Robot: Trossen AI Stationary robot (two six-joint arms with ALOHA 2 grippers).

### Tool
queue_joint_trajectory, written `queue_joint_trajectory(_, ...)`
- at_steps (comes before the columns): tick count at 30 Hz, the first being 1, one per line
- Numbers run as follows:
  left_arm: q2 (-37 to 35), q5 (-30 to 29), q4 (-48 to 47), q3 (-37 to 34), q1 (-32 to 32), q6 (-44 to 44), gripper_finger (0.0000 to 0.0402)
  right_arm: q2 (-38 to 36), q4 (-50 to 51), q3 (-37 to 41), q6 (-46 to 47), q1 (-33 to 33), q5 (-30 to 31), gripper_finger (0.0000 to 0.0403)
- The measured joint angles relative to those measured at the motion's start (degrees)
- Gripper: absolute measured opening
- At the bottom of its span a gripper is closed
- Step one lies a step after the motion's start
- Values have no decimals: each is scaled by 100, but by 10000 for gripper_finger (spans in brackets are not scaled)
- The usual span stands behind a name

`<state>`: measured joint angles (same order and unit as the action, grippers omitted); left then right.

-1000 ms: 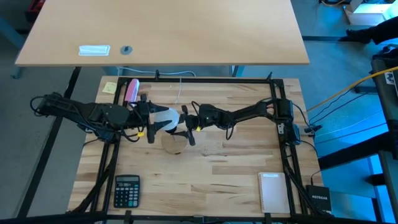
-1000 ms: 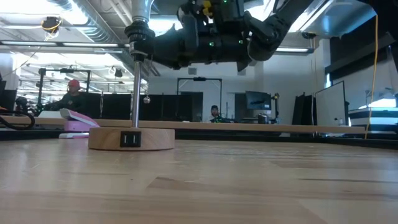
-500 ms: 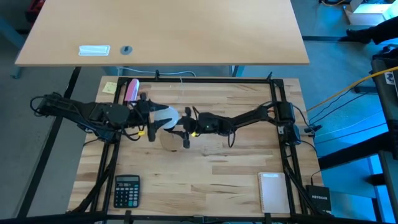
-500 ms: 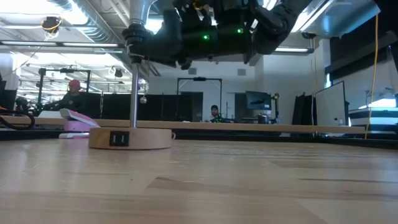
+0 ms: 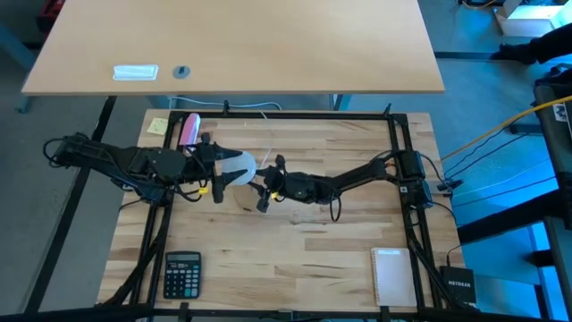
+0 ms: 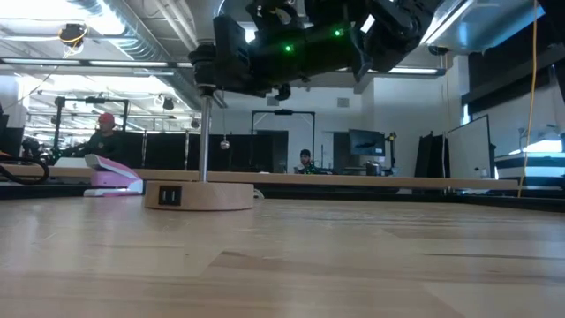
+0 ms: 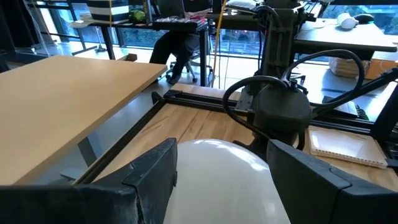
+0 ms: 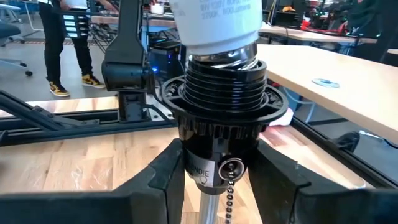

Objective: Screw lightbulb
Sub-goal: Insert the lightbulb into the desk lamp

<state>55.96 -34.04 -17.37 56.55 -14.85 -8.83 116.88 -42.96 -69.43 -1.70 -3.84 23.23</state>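
The white lightbulb is near the table's middle, its screw base set in the mouth of a black socket. The socket tops a thin metal pole that rises from a round wooden disc standing flat on the table. My left gripper reaches in from the left and is shut on the bulb's globe. My right gripper reaches in from the right and is shut on the socket. My left gripper pinches the bulb's round white globe between its two fingers, one on either side. The fingers come in about level from the table's left. The bulb is held above the table with its screw base in the socket. My right gripper pinches the socket's narrow lower neck between its two fingers, just under the ribbed collar and above the pole. The fingers come in about level from the table's right. The socket stands upright on its pole, its pull chain hanging beside it.
A pink stapler and a yellow sticky note lie at the far left. A calculator lies near left and a white notepad near right. A second table stands beyond the far edge.
My right gripper has gone a little toward the table's far edge while shut on the socket. The lamp has slid a short way toward the table's right, and its wooden disc has turned slightly about the pole. My left gripper has kept the bulb still.
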Motion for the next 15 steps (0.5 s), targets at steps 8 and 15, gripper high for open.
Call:
queue_joint_trajectory(8, 0, 19, 0, 0, 0, 1, 239, -2, 54, 0, 18, 20, -81, 144)
queue_joint_trajectory(15, 0, 33, 0, 0, 9, 1, 239, -2, 61, 0, 16, 23, -95, 144)
